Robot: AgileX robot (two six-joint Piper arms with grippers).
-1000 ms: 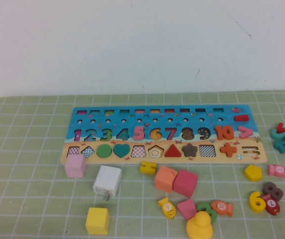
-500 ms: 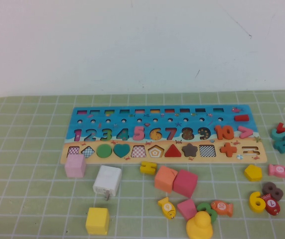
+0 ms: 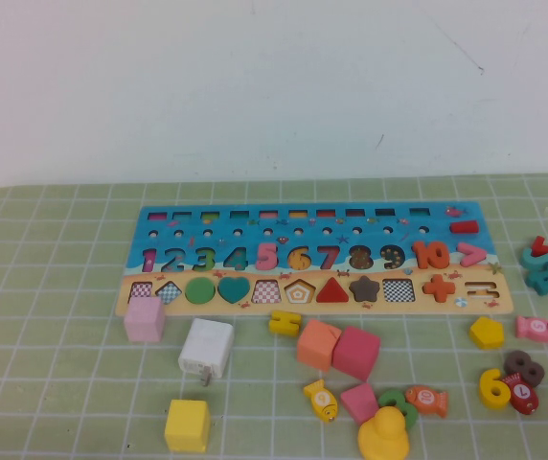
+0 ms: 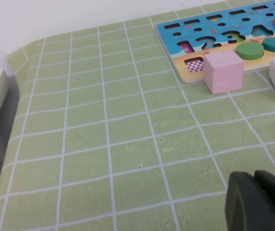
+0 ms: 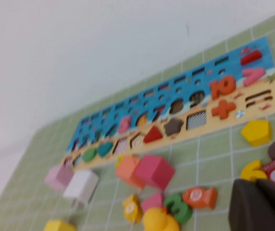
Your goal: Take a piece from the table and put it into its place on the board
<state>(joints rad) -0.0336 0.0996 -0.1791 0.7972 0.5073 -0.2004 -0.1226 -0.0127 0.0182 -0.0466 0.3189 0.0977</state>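
Piece point(image 3: 493, 387) beside board point(image 3: 312, 255) | left tool point(image 4: 260, 202), right tool point(image 5: 260, 207): wrist views only, spread unclear

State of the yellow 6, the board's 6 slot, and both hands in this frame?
Yellow 6: loose on the mat, off the board.
Board: flat on the mat, 6 recess unfilled.
Left hand: above bare mat near the pink cube, carrying nothing visible.
Right hand: above the mat near the yellow 6, carrying nothing visible.

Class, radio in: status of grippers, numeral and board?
Left gripper and right gripper above the mat, holding nothing. Yellow wooden numeral 6 untouched, beside brown 8. Long blue puzzle board waiting.
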